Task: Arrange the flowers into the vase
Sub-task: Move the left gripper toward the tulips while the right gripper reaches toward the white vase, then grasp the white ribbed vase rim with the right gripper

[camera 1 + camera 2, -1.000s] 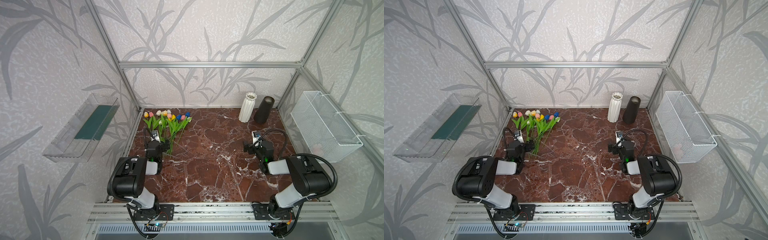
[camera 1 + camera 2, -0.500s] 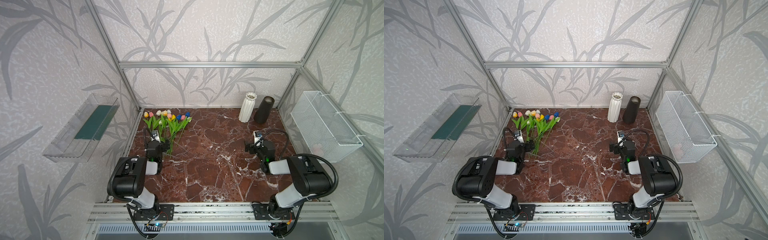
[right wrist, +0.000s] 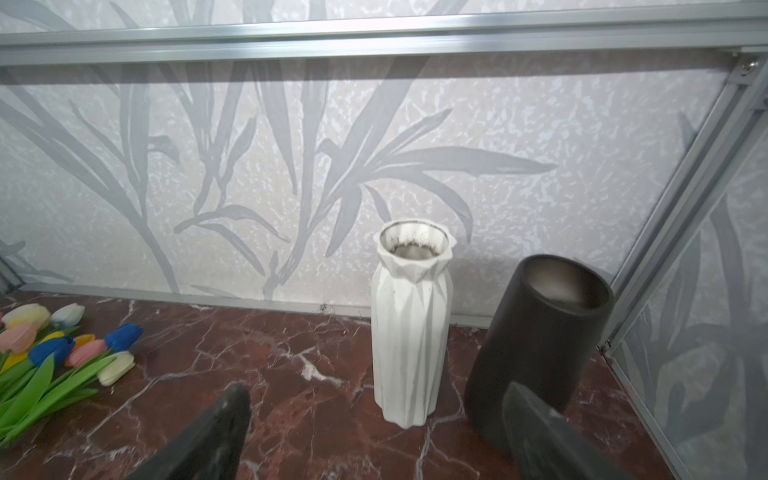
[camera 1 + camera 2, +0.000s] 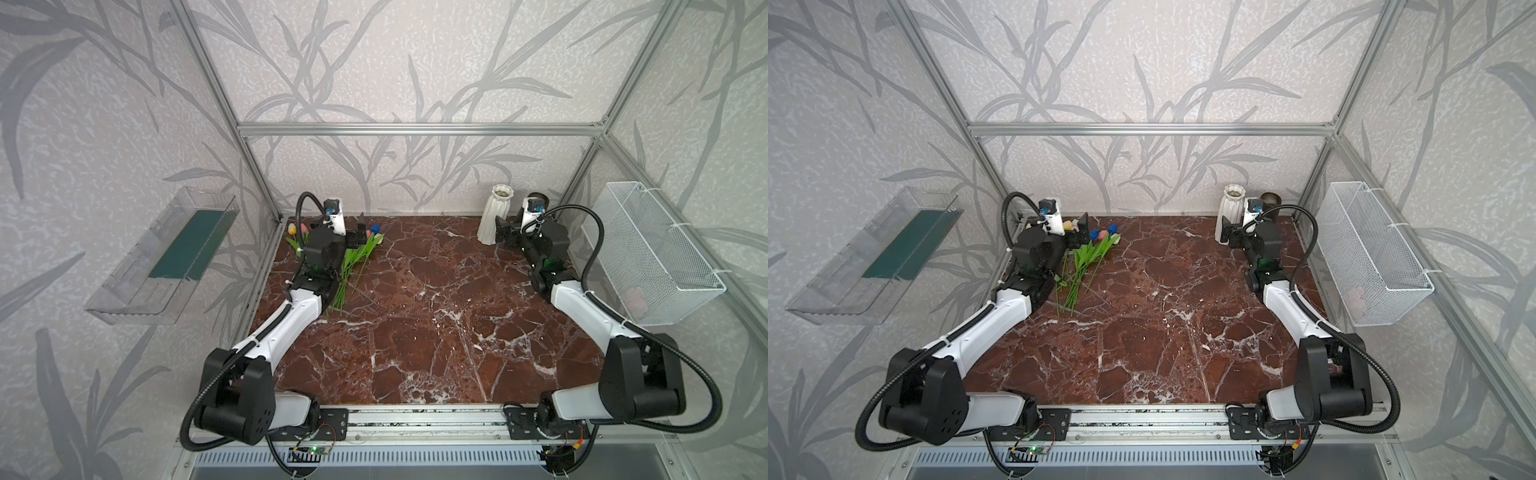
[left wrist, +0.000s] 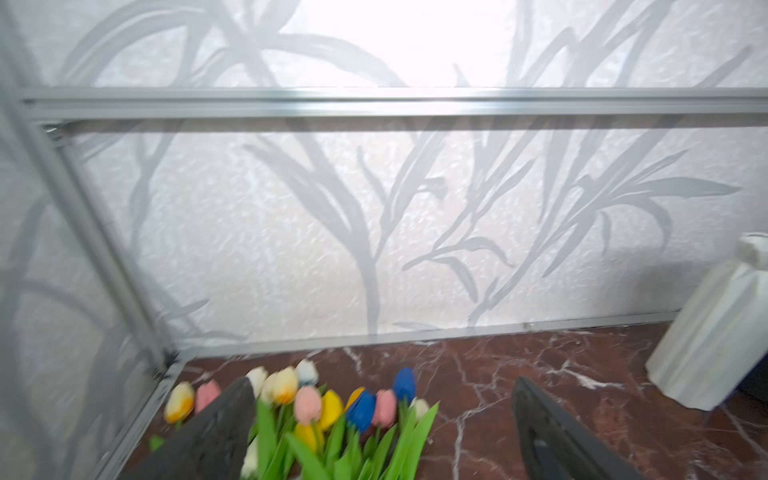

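The flowers [image 4: 353, 259] are a bunch of tulips with yellow, pink, white and blue heads, lying on the marble floor at the back left, stems pointing to the front. My left gripper [image 4: 360, 232] hangs open high above their heads. In the left wrist view the flowers [image 5: 332, 411] show between the dark fingers [image 5: 220, 428], untouched. A white ribbed vase [image 4: 492, 218] stands at the back right beside a black cylindrical vase [image 3: 536, 345]. My right gripper [image 4: 501, 233] is open high up in front of the vases, with the white vase [image 3: 409, 332] still well ahead of its fingers [image 3: 216, 432].
A white wire basket [image 4: 648, 253] hangs on the right wall and a clear plastic shelf [image 4: 166, 257] on the left wall. Aluminium frame posts close in both back corners. The back wall lies right behind the vases and the flower heads.
Both arms have risen well up and moved a little forward: the left high above the flowers, the right still short of the vases. The right jaws have narrowed a little.
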